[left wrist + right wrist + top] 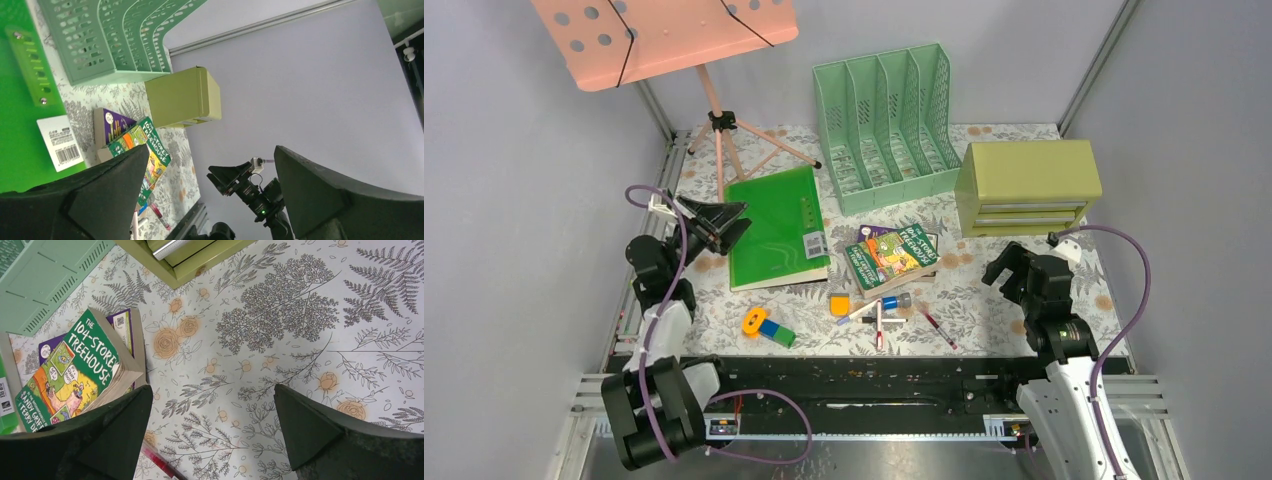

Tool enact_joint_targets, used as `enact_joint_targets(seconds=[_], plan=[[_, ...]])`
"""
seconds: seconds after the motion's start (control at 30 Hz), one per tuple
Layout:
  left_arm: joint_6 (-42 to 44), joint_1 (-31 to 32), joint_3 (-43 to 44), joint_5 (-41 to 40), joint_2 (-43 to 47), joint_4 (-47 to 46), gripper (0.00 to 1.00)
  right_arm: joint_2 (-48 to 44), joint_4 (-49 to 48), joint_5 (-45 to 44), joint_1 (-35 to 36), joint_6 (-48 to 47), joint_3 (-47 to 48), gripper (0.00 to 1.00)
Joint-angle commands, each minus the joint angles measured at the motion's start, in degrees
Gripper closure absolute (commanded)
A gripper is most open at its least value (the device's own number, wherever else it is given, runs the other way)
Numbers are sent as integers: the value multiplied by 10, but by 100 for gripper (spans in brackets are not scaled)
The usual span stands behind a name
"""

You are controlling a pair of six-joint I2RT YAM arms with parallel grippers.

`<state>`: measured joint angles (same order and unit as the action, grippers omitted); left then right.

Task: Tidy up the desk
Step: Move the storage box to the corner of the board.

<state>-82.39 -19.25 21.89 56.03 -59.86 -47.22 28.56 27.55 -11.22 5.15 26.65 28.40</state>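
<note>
The desk (984,300) is covered in fern-print cloth. On it lie a green notebook (774,225), a stack of books (892,255), several pens and markers (879,312), a red pen (939,325), an orange sharpener (839,303) and a yellow-blue-green block toy (767,328). My left gripper (724,222) is open and empty, raised over the notebook's left edge (20,125). My right gripper (1014,268) is open and empty above bare cloth (280,330), to the right of the books (75,370). The red pen (160,460) lies by its left finger.
A mint file organizer (889,120) stands at the back centre. An olive-green drawer box (1027,185) stands at the back right. A pink music stand (664,35) on a tripod (724,130) rises at the back left. Metal rails frame the desk.
</note>
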Motion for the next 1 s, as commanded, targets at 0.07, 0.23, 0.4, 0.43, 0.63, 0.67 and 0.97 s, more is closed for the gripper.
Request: enact_joint_targets(seconds=[0.07, 0.23, 0.4, 0.43, 0.63, 0.67, 0.97], plan=[[274, -4, 115, -9, 126, 358, 1, 2, -27, -1, 2, -12, -2, 1], [581, 7, 295, -170, 179, 810, 1, 24, -31, 24, 3, 16, 12, 1], [651, 10, 362, -370, 178, 946, 1, 46, -35, 45, 3, 26, 31, 1], [639, 11, 359, -407, 180, 952, 1, 51, -39, 49, 3, 27, 34, 1], [566, 11, 321, -427, 171, 931, 1, 63, -45, 56, 3, 68, 59, 2], [563, 10, 311, -394, 167, 919, 1, 65, -51, 73, 3, 68, 62, 2], [495, 10, 209, -172, 180, 786, 1, 150, -16, 170, 3, 51, 118, 1]])
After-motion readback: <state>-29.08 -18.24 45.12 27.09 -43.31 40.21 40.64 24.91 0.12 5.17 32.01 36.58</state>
